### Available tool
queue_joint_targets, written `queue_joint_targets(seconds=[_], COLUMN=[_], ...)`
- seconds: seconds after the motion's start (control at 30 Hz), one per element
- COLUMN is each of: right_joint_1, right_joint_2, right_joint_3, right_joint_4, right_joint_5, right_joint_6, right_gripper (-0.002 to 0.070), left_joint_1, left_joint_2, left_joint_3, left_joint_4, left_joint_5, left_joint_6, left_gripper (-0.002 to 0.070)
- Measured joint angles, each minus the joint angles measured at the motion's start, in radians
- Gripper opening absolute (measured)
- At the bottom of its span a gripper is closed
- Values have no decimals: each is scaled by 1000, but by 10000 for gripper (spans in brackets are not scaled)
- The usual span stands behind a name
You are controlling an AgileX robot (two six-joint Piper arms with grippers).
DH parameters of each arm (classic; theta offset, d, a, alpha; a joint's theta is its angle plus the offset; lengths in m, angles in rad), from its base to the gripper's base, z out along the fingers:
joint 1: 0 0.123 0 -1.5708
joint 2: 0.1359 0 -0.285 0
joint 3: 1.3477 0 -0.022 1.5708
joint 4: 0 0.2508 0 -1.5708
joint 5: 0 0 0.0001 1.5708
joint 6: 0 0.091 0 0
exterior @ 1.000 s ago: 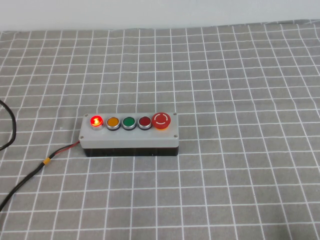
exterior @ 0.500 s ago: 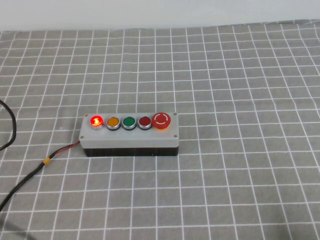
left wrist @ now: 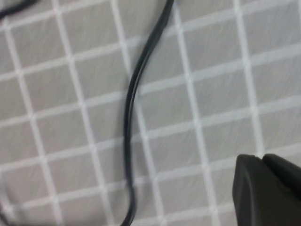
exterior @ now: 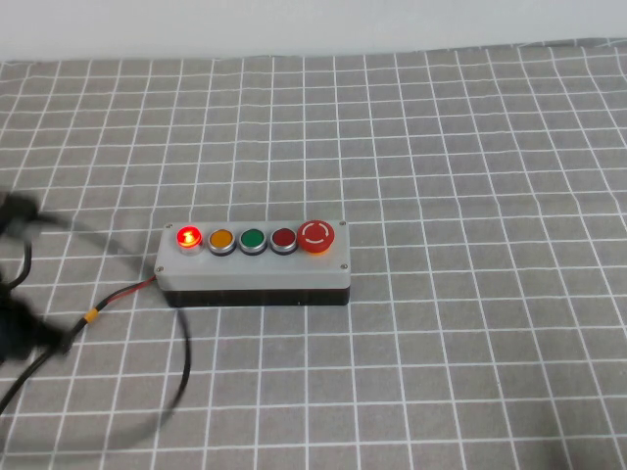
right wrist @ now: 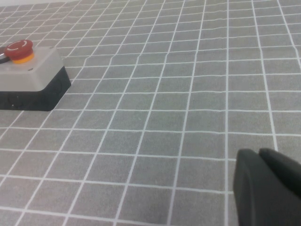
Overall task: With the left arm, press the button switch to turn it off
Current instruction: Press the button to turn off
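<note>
No brand or readable writing shows anywhere; the only marking is a ring of white arrows on the large red mushroom button point(exterior: 316, 235). That button ends a row of five on the grey box point(exterior: 255, 261), which sits on the grid-patterned cloth point(exterior: 470, 147) a little left of the table's middle. The button switch point(exterior: 188, 236) is at the opposite, left end of the row and glows bright red, with amber point(exterior: 220, 238), green point(exterior: 253, 238) and dark red point(exterior: 283, 238) buttons between.

The left gripper point(left wrist: 268, 190) appears only as a dark corner in its wrist view, above bare cloth and a black cable point(left wrist: 136, 89); whether its fingers are apart or together cannot be told, and it touches nothing visible. A blurred dark shape of the left arm point(exterior: 20, 328) sits at the table's left edge.

The right gripper point(right wrist: 265, 188) hangs over cloth toward the right side of the table, well apart from the box; its opening cannot be told.
</note>
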Motion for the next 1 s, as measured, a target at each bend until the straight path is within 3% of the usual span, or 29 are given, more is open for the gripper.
queue_joint_targets(seconds=[0.17,0.33,0.57,1.0], right_joint_1=[0,0,0,0], right_joint_2=[0,0,0,0], right_joint_3=[0,0,0,0], right_joint_4=[0,0,0,0], right_joint_5=[0,0,0,0], right_joint_6=[0,0,0,0], right_gripper=[-17,-17,-18,-17], left_joint_1=[64,67,-8,-134], left_joint_2=[201,343,479,619], left_joint_3=[-238,-453,-607,-609], left_joint_4=[-109,-167,-240,-174], left_joint_5=[23,46,104,45], left_joint_6=[2,10,38,-8], left_gripper=[-3,-3,-3,-3])
